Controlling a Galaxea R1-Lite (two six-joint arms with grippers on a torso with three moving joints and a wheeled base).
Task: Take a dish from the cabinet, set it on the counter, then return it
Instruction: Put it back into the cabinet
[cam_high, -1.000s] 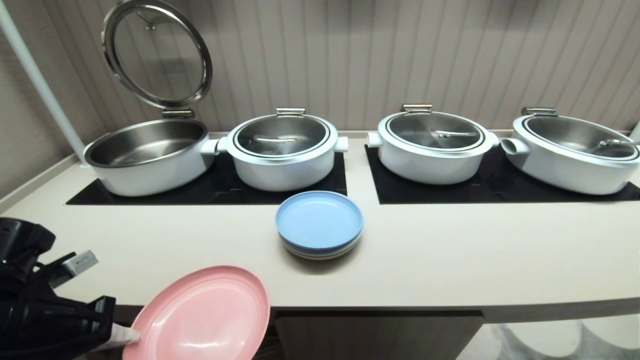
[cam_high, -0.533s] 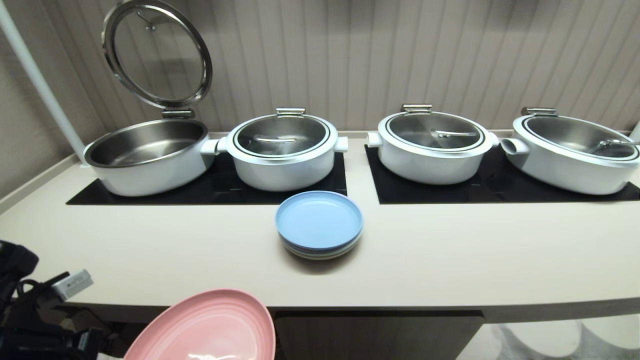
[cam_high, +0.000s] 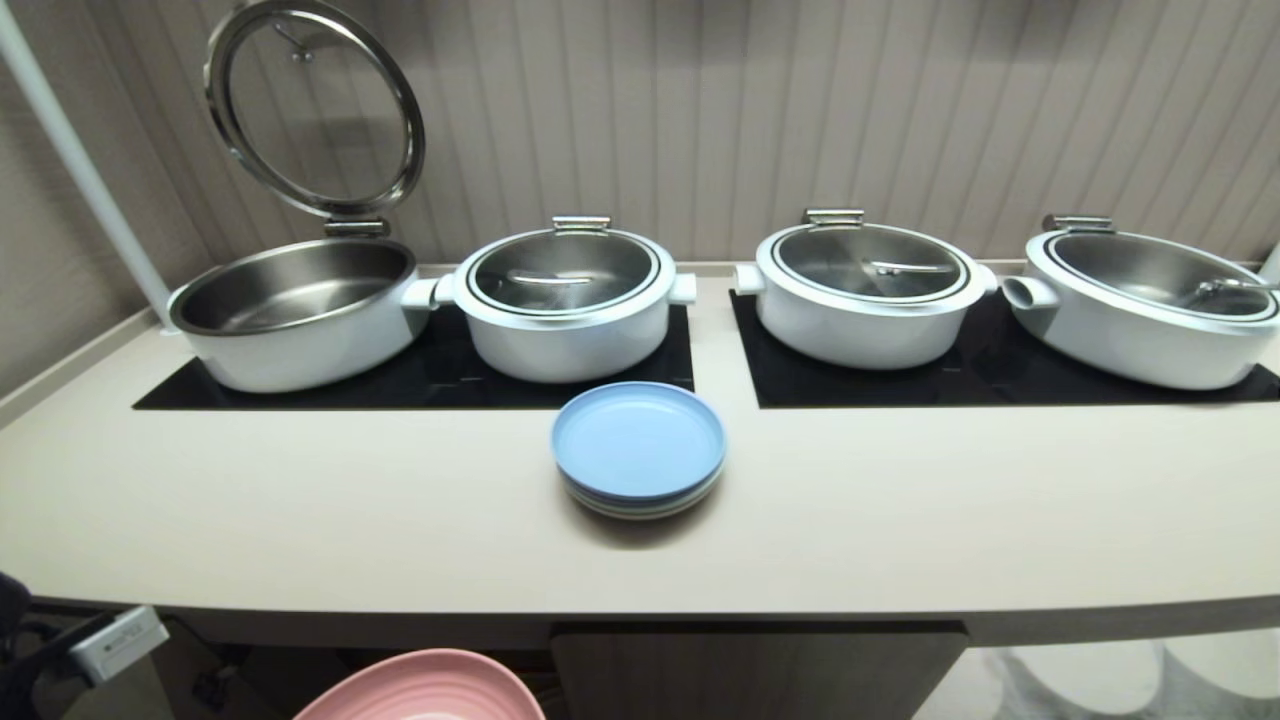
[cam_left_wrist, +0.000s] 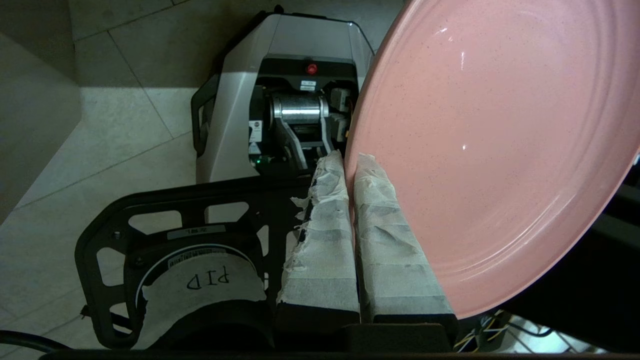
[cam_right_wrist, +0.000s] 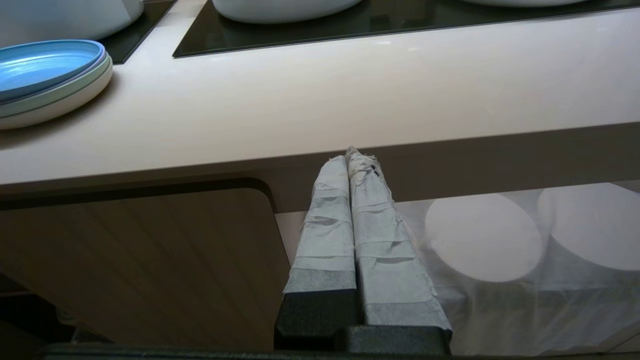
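Item: dish (cam_high: 425, 688), pinched at its rim by your left gripper (cam_left_wrist: 350, 162); has dropped below the counter (cam_high: 400, 520) edge at 7 o'clock. Return leg, likely. Right gripper (cam_right_wrist: 356, 156) closed, empty.

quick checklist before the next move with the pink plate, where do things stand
1. Grip: left tool shut on the plate rim, one finger either side: ok.
2. Plate level: it sits tilted in the wrist view: not ok for setting down flat.
3. Plate height: in the head view the plate is below the counter front edge: ok for going back in.
4. Cabinet opening on the left: not shown: cannot tell.
5. Right tool shut, empty, parked under the counter edge: ok.
6. Blue stack clear of the path: ok.
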